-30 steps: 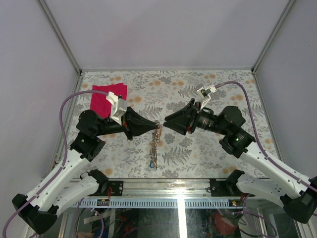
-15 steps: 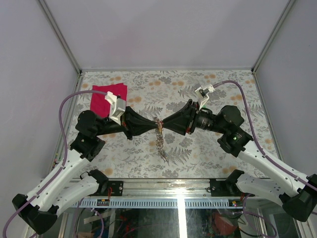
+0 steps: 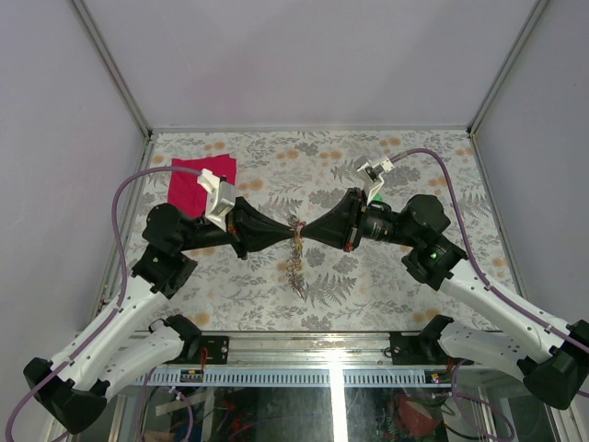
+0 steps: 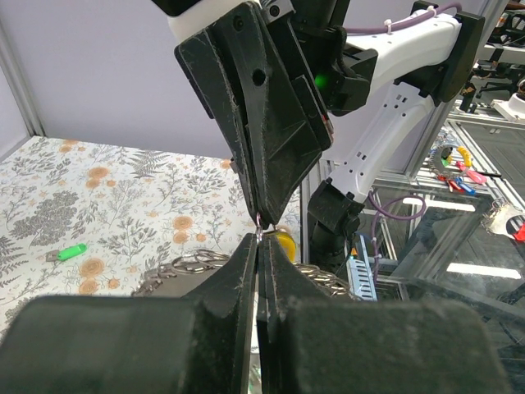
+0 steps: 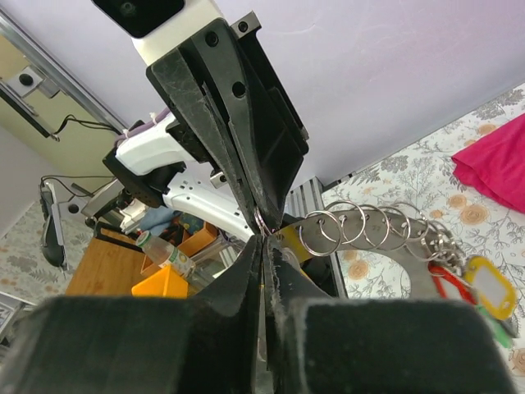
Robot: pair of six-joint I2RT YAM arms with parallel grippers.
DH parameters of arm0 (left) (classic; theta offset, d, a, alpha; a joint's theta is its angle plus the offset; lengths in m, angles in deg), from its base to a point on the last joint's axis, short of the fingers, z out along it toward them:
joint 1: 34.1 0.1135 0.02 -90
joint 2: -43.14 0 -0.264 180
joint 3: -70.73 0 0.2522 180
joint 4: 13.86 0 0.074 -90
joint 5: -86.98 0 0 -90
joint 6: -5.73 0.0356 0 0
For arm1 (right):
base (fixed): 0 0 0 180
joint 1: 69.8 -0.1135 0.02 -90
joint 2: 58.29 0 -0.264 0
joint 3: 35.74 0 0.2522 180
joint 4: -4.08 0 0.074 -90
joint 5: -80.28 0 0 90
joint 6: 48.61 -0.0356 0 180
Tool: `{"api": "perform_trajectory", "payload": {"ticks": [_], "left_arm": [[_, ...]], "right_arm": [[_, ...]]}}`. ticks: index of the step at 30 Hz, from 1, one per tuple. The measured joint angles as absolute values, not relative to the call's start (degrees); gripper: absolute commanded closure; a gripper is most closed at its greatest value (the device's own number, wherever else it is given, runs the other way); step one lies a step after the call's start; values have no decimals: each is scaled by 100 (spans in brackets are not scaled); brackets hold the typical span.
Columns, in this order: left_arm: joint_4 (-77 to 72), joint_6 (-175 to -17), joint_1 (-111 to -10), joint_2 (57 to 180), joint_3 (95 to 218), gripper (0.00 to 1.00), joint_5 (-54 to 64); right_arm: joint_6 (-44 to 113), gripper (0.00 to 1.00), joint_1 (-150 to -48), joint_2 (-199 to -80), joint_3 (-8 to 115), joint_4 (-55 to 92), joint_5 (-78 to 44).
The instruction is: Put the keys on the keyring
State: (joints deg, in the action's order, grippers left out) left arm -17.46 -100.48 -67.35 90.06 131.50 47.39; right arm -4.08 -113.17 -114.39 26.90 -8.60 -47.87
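Floral-patterned table covering fills the cell floor between plain pale walls, with a red cloth lying at its upper left in the overhead view.

Task item: the keyring is off to the right of the gripper tips in the right wrist view, a flat grey piece threaded with a row of wire rings. The keys trail from it down toward the lower centre of the overhead view. I cannot tell whether their lowest end touches the covering.

End effectors: the left gripper and right gripper meet tip to tip at the centre of the overhead frame. The left one is clenched, fingers pressed flat together, with a small wire loop caught at its tip. The right one is closed down to a hairline seam, its tip at the same loop. I cannot confirm that it grips the loop.

Pose: both arms reach inward from the lower corners, elbows raised, wrists level and pointing at each other.

View differences: only the right wrist view resolves the red and yellow tags on the bunch. Only the left wrist view clearly shows a loose green key lying on the covering at its left edge, well apart from the grippers.
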Motion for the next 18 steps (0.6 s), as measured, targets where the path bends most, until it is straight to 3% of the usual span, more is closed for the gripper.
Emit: {"api": "perform_trajectory", "payload": {"ticks": [18], "left_arm": [[-1722, -10045, -6735, 9006, 13150, 100, 4733]], "right_arm": [[-159, 100, -11317, -11378, 2690, -421, -4680]]}}
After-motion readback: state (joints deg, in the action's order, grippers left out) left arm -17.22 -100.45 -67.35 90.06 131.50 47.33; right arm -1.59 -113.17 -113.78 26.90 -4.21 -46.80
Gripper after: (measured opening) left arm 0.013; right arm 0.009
